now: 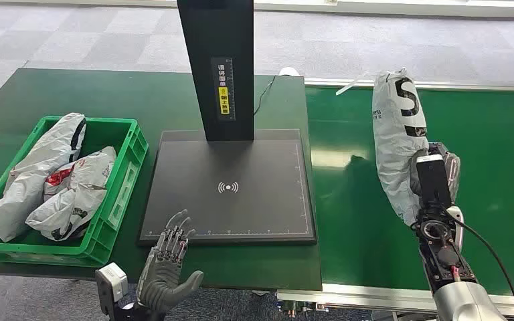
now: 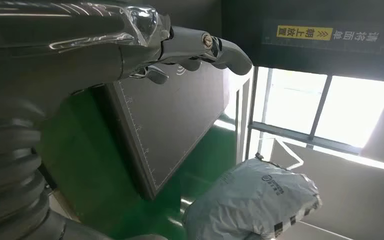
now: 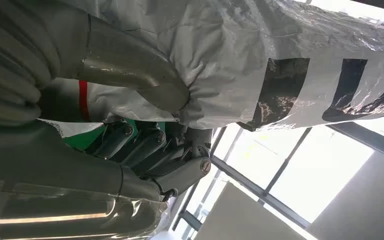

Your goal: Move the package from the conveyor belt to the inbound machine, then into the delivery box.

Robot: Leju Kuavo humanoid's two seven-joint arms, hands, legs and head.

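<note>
A long grey plastic package (image 1: 397, 137) with black lettering stands lifted over the green conveyor belt (image 1: 502, 154), and my right hand (image 1: 435, 175) grips its lower end. Close up, the thumb (image 3: 145, 80) presses into the package's (image 3: 260, 55) wrinkled film. It also appears from the left wrist as a grey package (image 2: 252, 202). The inbound machine's black scan plate (image 1: 231, 187) with its black post (image 1: 218, 67) lies left of the belt. My left hand (image 1: 167, 267) hovers at the plate's near left corner, fingers (image 2: 215, 47) spread and holding nothing.
A green delivery box (image 1: 117, 200) at the far left holds several grey packages (image 1: 47, 177). A dark green table (image 1: 140, 100) carries the box and the scan plate. A black cable (image 1: 265, 90) runs behind the post.
</note>
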